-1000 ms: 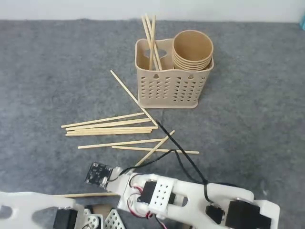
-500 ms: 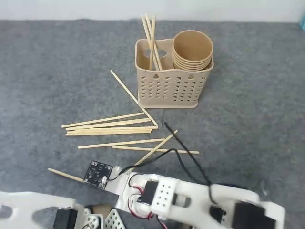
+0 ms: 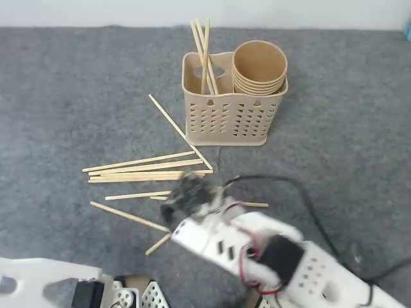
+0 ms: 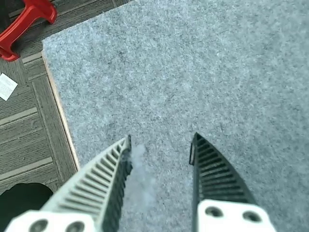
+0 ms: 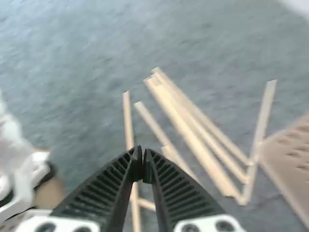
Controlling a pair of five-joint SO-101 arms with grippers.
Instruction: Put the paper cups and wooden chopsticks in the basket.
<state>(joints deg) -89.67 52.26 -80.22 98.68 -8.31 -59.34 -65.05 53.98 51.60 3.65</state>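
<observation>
wrist views: right end effector (image 5: 142, 164) closed, empty, over chopsticks (image 5: 193, 134); left end effector (image 4: 161, 139) part open, empty

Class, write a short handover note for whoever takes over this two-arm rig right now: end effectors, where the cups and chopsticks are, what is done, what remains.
Left end effector: open, empty, over bare mat.
Right end effector: shut, nothing visible between its fingers, above the loose chopsticks.
Done: paper cups stacked in the basket; upright chopsticks in its other compartment.
Left: the loose chopsticks, all lying on the mat in front of the basket.
</observation>
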